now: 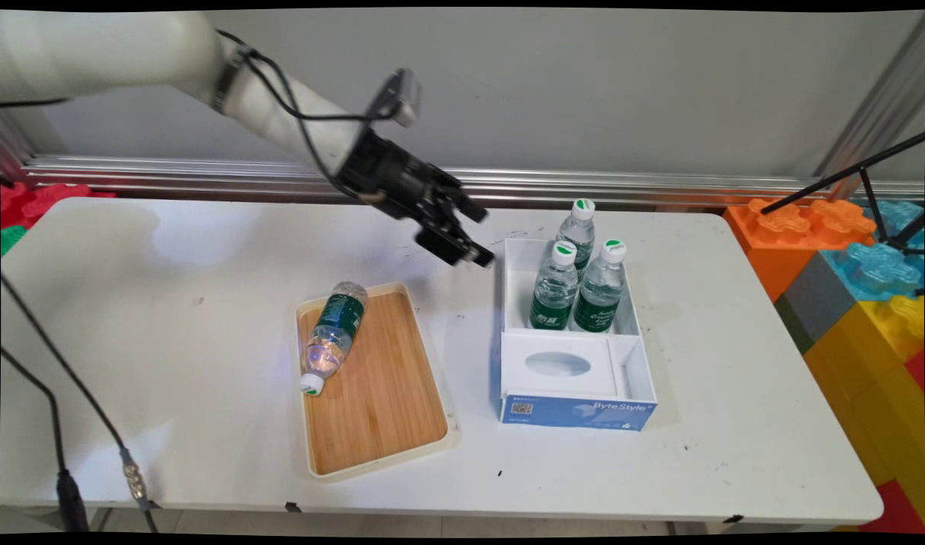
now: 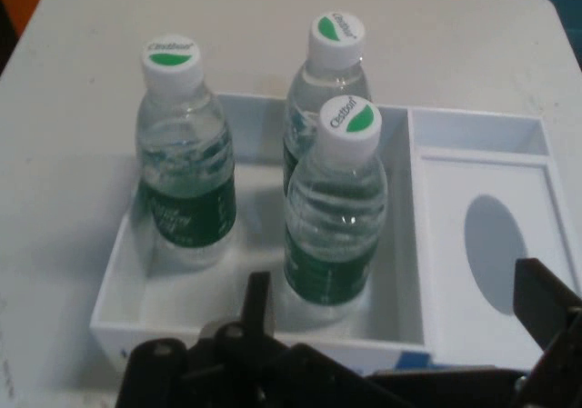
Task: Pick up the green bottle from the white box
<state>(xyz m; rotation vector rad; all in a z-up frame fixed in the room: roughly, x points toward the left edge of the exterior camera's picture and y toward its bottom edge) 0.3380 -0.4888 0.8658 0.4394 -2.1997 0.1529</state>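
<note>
1. Main view is showing the black pincer (image 1: 462,242) hanging in the air just left of the white box (image 1: 576,412), above its far left corner and touching nothing.
2. Its two fingers are standing wide apart and empty; in the hand view one finger (image 2: 257,303) is rising at the lower left and the other at the lower right edge, with the box's bottles between them in the distance.
3. Three small water bottles are standing upright in the box's far compartment: a far one (image 1: 580,231), a near-left one (image 1: 555,286) and a near-right one (image 1: 602,286), close together and possibly touching.
4. The box's near compartment is carrying a white insert with an oval opening (image 1: 557,364).
5. A fourth bottle (image 1: 332,337) is lying on its side on the wooden tray (image 1: 402,446), cap pointing toward the near edge of the tabletop (image 1: 167,363), well apart from the box.
6. Nearest the pincer is the near-left bottle (image 2: 186,158) as the hand view is framing it, with clear space around its white cap.
7. Judging by the water inside, each bottle is looking full and moderately heavy for its size, with thin plastic walls that would dent under a hard squeeze and a smooth, likely slippery label band.
8. The firmest hold is looking to be across the body just below the shoulder, or at the stiff neck under the cap.
</note>
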